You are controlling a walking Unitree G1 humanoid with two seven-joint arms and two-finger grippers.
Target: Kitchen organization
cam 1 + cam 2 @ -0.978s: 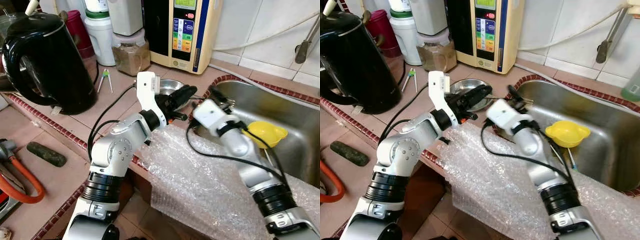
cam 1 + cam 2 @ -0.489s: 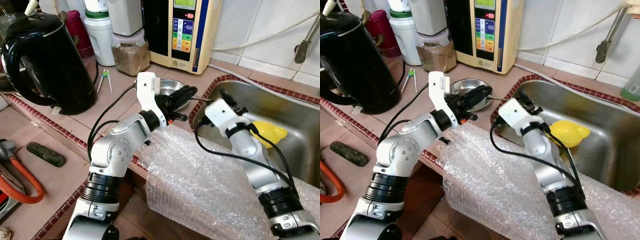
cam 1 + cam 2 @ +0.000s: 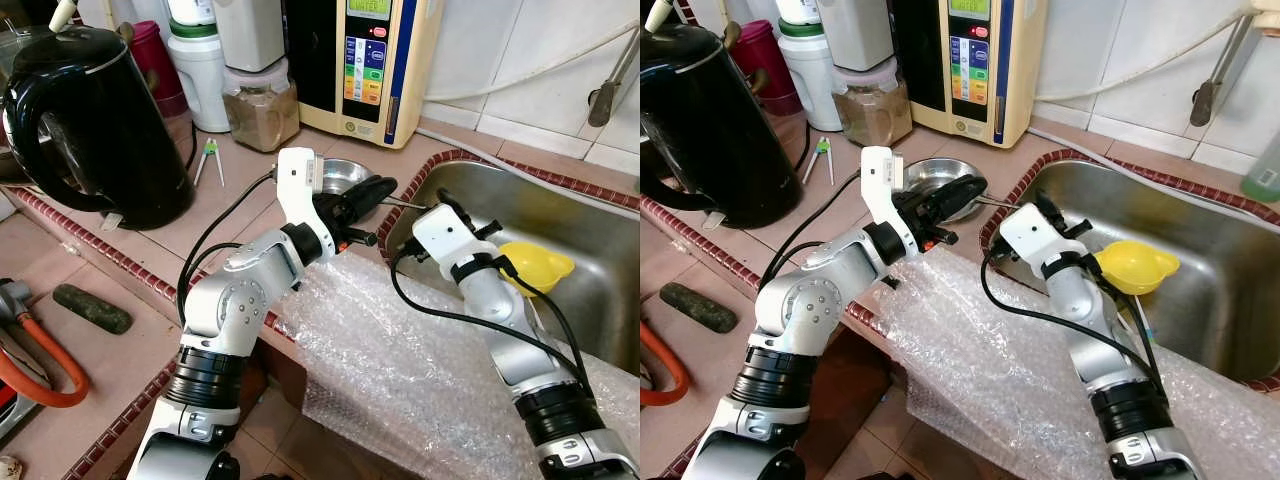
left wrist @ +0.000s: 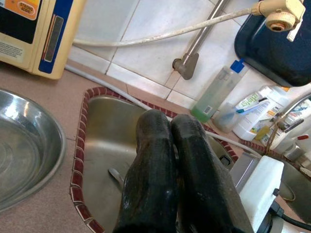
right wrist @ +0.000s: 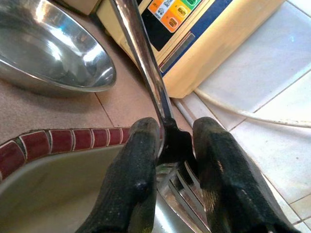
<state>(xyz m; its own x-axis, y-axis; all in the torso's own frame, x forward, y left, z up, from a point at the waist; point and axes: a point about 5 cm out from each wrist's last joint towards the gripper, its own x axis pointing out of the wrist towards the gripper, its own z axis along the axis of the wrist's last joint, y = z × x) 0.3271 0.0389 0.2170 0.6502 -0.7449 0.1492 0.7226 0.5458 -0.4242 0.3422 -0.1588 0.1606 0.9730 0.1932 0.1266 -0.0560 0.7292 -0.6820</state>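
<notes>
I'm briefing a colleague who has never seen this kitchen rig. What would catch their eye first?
Probably the two silver arms meeting over the tiled counter by the sink. The right tool grips a metal utensil by its head at the sink's near corner, while the left tool hovers shut above a steel bowl. After that, the big black kettle on the far left, the yellow funnel in the sink and the bubble wrap draped over the counter edge.
</notes>
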